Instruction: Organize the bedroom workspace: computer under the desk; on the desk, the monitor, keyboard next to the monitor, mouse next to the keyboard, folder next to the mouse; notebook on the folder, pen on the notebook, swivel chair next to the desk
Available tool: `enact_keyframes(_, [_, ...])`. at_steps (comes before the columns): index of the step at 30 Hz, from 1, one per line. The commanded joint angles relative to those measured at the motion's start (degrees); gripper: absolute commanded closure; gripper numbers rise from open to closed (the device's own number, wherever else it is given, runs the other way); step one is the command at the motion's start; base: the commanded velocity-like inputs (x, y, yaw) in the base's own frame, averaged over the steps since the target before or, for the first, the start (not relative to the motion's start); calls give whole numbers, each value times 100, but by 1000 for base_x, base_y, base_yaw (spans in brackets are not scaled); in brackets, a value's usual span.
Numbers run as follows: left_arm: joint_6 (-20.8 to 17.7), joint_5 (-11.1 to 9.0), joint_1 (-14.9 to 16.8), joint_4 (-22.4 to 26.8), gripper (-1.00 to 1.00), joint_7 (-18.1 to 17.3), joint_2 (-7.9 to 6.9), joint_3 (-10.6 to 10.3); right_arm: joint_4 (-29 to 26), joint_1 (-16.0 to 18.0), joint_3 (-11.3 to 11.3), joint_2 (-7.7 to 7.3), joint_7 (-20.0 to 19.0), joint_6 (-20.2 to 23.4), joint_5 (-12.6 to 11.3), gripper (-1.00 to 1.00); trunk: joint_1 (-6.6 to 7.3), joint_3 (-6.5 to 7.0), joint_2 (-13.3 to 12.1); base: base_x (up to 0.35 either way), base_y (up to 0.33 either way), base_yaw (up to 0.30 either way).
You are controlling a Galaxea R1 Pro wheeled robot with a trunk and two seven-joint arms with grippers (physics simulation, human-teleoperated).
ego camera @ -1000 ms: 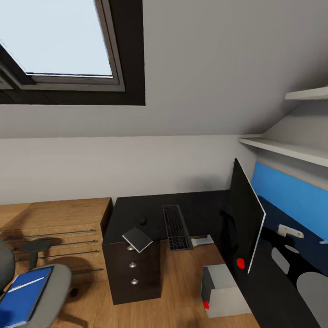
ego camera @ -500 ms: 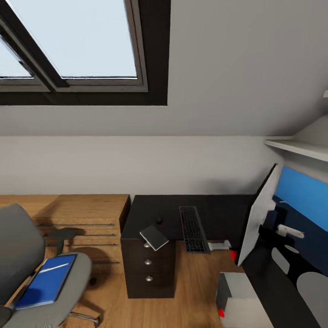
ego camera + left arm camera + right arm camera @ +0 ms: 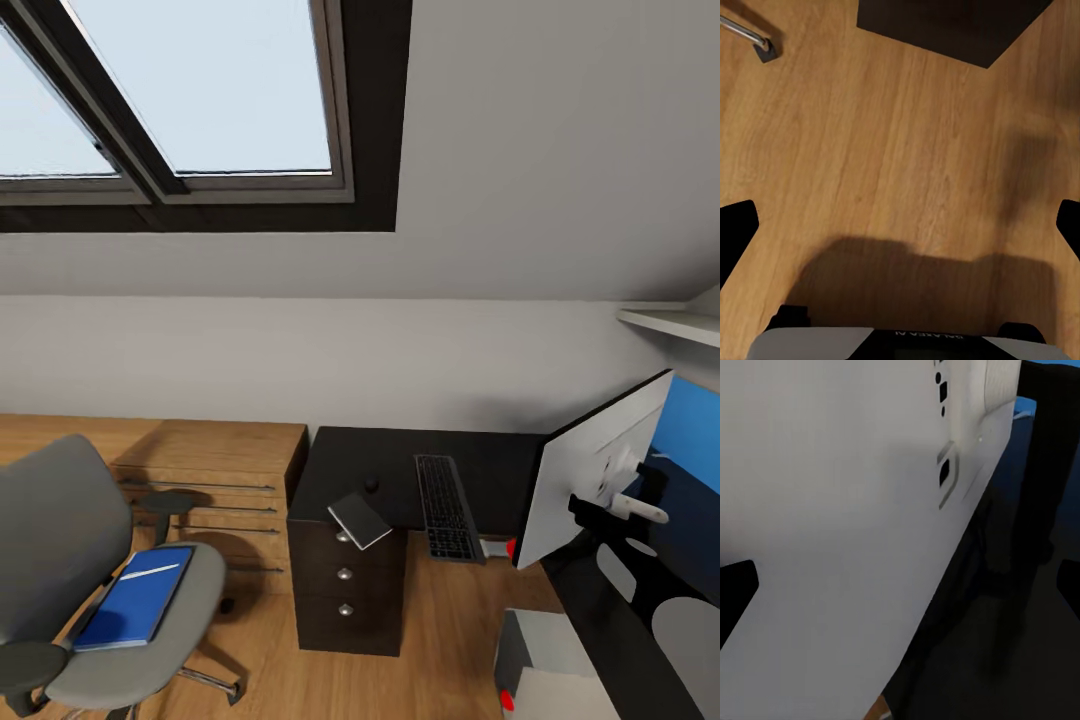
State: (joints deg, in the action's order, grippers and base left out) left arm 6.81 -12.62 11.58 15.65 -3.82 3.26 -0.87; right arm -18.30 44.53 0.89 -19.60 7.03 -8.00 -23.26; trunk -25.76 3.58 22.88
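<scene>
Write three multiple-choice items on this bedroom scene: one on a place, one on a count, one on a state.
1. Where is the folder?
A. on the swivel chair seat
B. on the desk
C. on the floor

2. How many round knobs show on the drawer unit?
A. one
B. three
C. five

3. How does the notebook lie?
A. flat mid-desk
B. standing upright
C. overhanging the desk corner

Answers:
1 A, blue folder rests on the swivel chair.
2 B, three silver knobs in a column.
3 C, it juts past the edge above the drawers.

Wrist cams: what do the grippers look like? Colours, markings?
The left gripper has black fingers, a light grey housing with small light lettering I can't read, and black lugs at its corners. The right gripper has matching black fingertips.
</scene>
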Motion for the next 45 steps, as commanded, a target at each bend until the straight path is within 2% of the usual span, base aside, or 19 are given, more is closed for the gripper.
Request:
enact_keyframes(1, [18, -57, 2, -7, -100, -23, -1, -9, 1, 0, 4, 1, 0, -18, -30, -100, -2, -2, 4, 0, 0, 6])
enact_keyframes(10, [15, -57, 2, -4, -100, -29, -1, -10, 7, 2, 7, 0, -7, -18, -32, -100, -2, 33, 4, 0, 0, -126])
enact_keyframes(36, [13, -71, 2, 139, -100, -23, -11, 26, 142, 1, 8, -8, -25, -32, -9, -100, -2, 145, 4, 0, 0, -225])
enact_keyframes(45, [13, -73, 2, 152, -100, -23, -17, 28, 196, 2, 0, -3, -26, -96, -4, -100, -2, 148, 4, 0, 0, -67])
